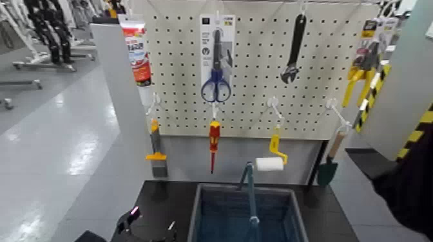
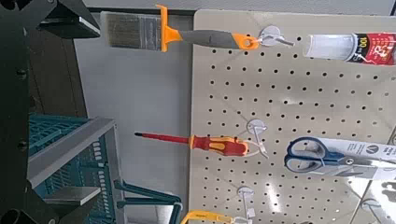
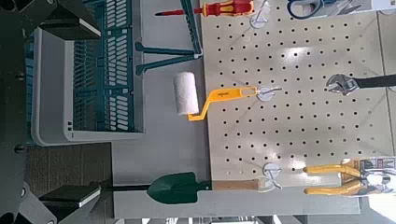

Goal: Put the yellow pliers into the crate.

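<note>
"Head view: where are the long-handled yellow pliers on their retail card [image 1: 365,59] hanging?"
"Far right, on the pegboard [image 1: 258,64]. The right hand [image 3: 87,110] is standing wide open, holding 0 things; the left hand [image 2: 84,110] is waiting, also wide and empty."
"Grasping?"
"It should be approaching squarely, straddling both handles, then unhooking before lowering into the grey-blue plastic crate [image 3: 56,93]."
"Pointing?"
"Handles are pointing down, long axis running near-vertical."

Bright, even indoor light; white glare patches on grey floor [image 1: 84,154], left in head view; small glints on pegboard [image 2: 271,112].
</note>
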